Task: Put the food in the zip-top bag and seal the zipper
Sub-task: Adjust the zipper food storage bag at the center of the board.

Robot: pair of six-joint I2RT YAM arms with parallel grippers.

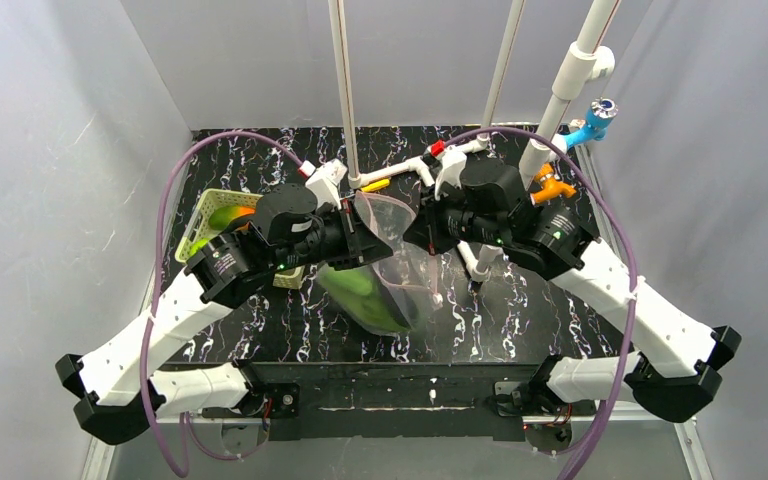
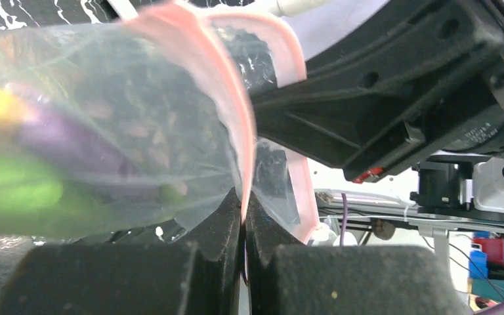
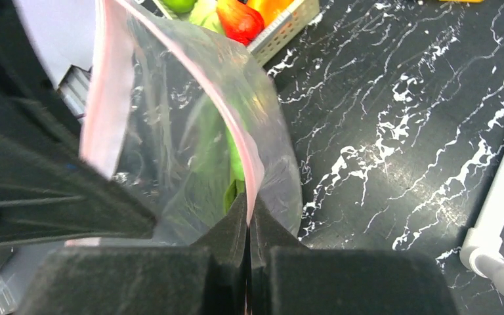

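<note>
The clear zip-top bag [image 1: 392, 262] hangs between both arms at the table's middle, its mouth held apart. Green food [image 1: 362, 293] lies inside it, also seen through the plastic [image 3: 235, 157]. My left gripper [image 2: 243, 216] is shut on the pinkish zipper [image 2: 231, 125] of one mouth edge. My right gripper [image 3: 249, 220] is shut on the zipper [image 3: 246, 157] of the opposite edge. In the top view the left gripper [image 1: 368, 238] and right gripper [image 1: 415, 232] face each other across the mouth. More food [image 3: 239, 20], red, orange and green, sits in the basket.
A pale green lattice basket [image 1: 208, 212] stands at the left behind my left arm. White poles [image 1: 343, 90] rise at the back. A white pipe [image 3: 499, 203] stands close on the right of the right wrist. A yellow piece [image 1: 376, 185] lies near the back.
</note>
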